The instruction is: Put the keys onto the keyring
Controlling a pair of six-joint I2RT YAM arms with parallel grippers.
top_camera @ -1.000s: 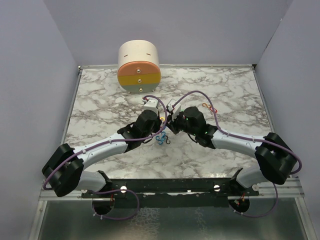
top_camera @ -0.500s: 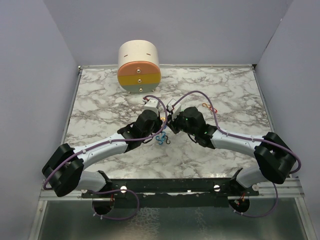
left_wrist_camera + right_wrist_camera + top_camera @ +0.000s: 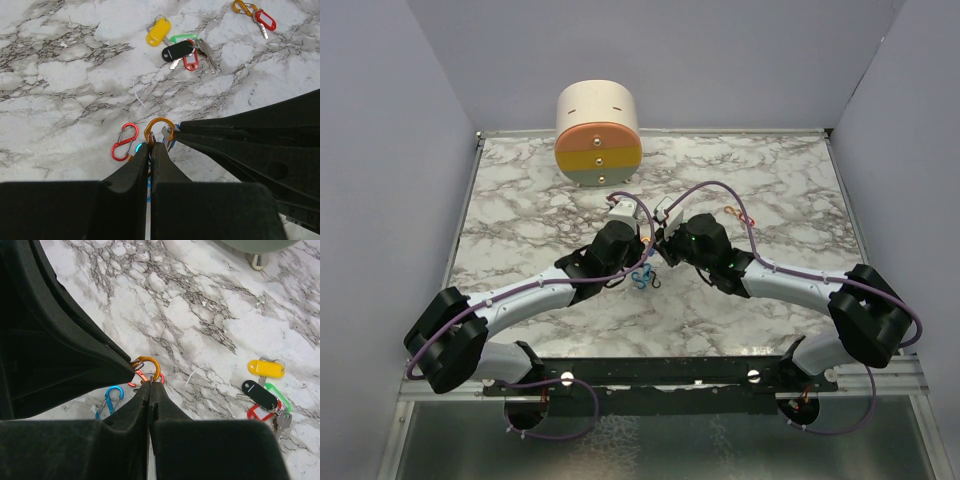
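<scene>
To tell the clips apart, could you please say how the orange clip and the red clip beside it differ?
The orange clip is pinched by the left gripper; the red clip lies loose on the table. The orange clip shows one rounded loop; the red clip shows two. Both are small wire clips.

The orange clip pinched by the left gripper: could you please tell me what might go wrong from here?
1. The right gripper holds a key's ring and the left gripper pinches the orange clip by thin edges; it may twist free and drop among the red clip and blue clip.
2. The other keys lie well apart, so one gripper must likely let go to fetch them, and the clip could swing.
</scene>
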